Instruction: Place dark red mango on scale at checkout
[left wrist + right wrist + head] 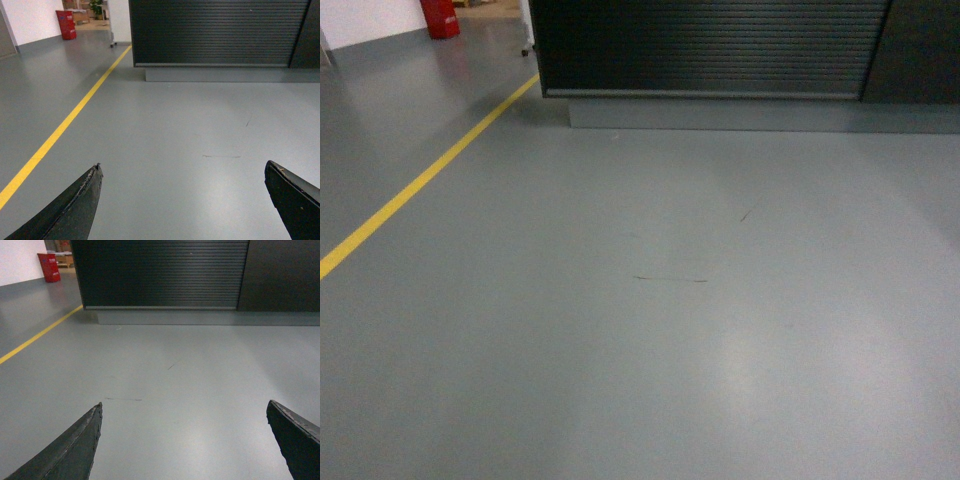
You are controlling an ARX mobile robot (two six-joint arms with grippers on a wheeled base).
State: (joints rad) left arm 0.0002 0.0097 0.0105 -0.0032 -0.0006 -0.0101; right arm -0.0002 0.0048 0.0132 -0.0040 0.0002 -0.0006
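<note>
Dark red mango: not visible in any view. Neither tool holds it, and its location cannot be determined from these views. The scale is also out of view.

The checkout desk (710,45) stands ahead across bare grey floor (650,330). Only its slatted front panel and grey base (720,113) appear; the top surface is cut off by the upper frame edge in all three views.

Left tool (182,200): fingers spread wide apart, nothing between them. Right tool (185,440): fingers likewise wide apart and empty. Only the fingertips (82,200) show; the arms are outside the frames.

Probable faults from this state:
- Arrival at the desk without the fruit. Cause: both tools are empty and the mango has not been located.
- Collision of the base or the tools with the slatted panel. Cause: a straight approach with the desk top unseen.
- Drift toward the yellow floor line (420,185) at the left. Cause: a heading off the desk front.

The red container (440,17) by the far wall is partly cropped. The floor marks (670,279) are too faint to identify.
</note>
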